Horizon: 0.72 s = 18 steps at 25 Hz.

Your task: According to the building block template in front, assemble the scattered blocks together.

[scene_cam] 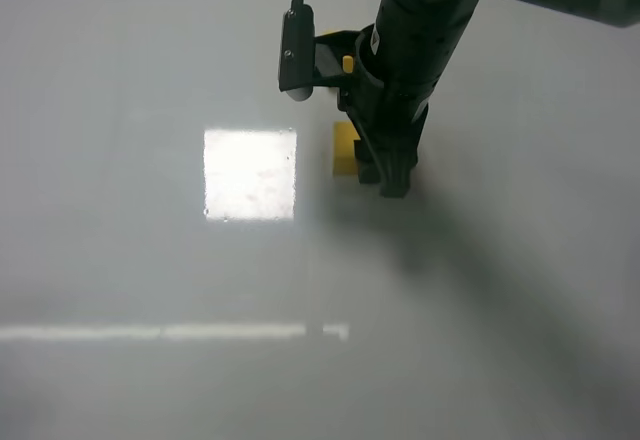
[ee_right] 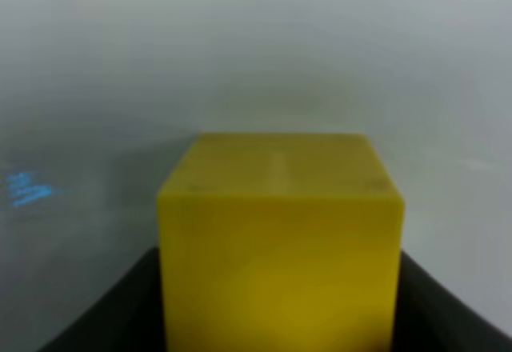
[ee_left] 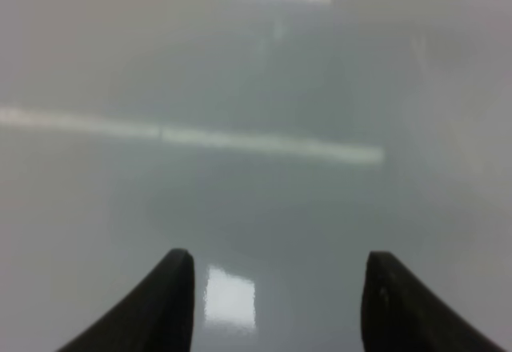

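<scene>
Exterior high: a small matte yellow cube [scene_cam: 344, 149] is seen on the glossy grey table [scene_cam: 150, 290] at about one o'clock from centre, touched at its three o'clock side by the black right gripper [scene_cam: 392, 178]. No orange cube and no two-colour template bar can be made out; whatever lies under the arm is hidden.

Left wrist: the black left gripper [ee_left: 276, 304] is shown over bare table with nothing between its fingers. A clear gap is kept between the fingertips.

Right wrist: the yellow cube fills the six o'clock half of the frame, flanked closely by dark fingers [ee_right: 96, 320] on both sides. The jaws appear narrowed onto the cube.

Risk: if the cube is held off-centre, it could be twisted or dropped when lifted. With the orange block unseen, a misaligned join is judged possible.
</scene>
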Motion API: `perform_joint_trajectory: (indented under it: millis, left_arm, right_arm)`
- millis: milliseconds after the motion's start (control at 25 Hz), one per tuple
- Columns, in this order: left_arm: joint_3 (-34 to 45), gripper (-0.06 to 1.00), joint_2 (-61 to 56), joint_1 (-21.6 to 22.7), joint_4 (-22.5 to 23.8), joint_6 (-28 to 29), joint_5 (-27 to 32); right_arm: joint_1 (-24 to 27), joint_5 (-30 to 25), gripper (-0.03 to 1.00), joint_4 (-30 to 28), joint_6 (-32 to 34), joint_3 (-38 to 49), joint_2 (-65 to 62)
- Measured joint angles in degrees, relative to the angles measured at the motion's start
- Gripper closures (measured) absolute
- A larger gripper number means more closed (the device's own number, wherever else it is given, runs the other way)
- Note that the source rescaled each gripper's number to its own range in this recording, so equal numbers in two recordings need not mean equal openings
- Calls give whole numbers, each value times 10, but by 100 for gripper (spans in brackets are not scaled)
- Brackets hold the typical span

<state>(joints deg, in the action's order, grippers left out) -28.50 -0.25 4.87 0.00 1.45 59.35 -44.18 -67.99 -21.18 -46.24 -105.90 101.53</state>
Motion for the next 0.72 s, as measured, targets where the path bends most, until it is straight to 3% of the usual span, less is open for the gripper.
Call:
perform_joint_trajectory:
  millis: [40, 80, 400, 720]
  left_arm:
    - [0, 84, 0, 0, 0, 0, 0]
    - [0, 84, 0, 0, 0, 0, 0]
    - [0, 84, 0, 0, 0, 0, 0]
    - [0, 84, 0, 0, 0, 1, 0]
  right_arm:
    - [0, 0, 95, 0, 0, 0, 0]
    - [0, 0, 97, 0, 0, 0, 0]
    - [0, -3, 97, 0, -5, 0, 0]
    - [0, -6, 97, -4, -54, 0, 0]
